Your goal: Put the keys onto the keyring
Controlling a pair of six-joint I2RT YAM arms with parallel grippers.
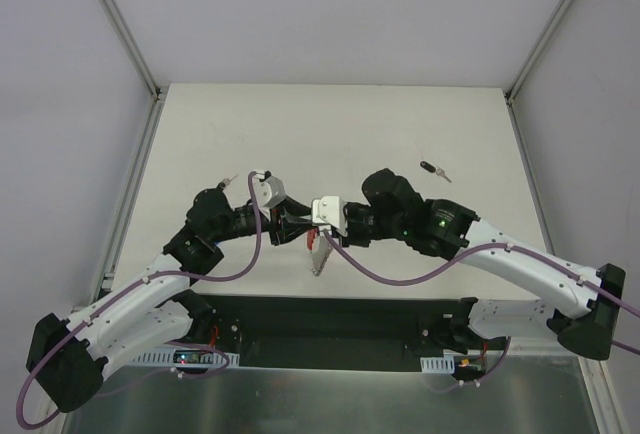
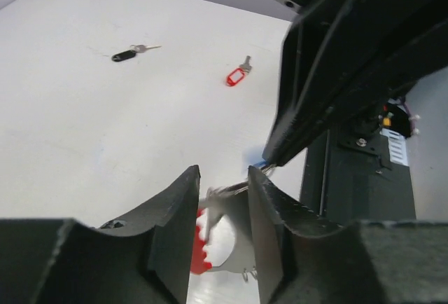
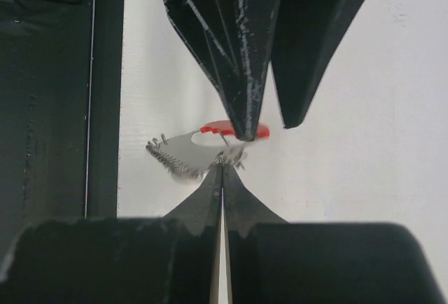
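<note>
The keyring (image 2: 201, 244), a silver chain loop with a red segment, hangs in the air between my two grippers; it also shows in the top view (image 1: 318, 257) and the right wrist view (image 3: 183, 151). My left gripper (image 2: 222, 174) is partly open beside the loop, one finger (image 2: 183, 206) near the red segment and the other clear of the chain. My right gripper (image 3: 222, 165) is shut on a blue-headed key (image 2: 257, 158), whose silver end touches the chain. A black-headed key (image 2: 129, 54) and a red-tagged key (image 2: 238, 76) lie on the table.
The black-headed key lies at the right rear of the white table (image 1: 435, 170). A small key-like thing (image 1: 232, 182) lies behind the left arm. A black strip (image 1: 330, 319) runs along the table's near edge. Both arms meet at mid-table.
</note>
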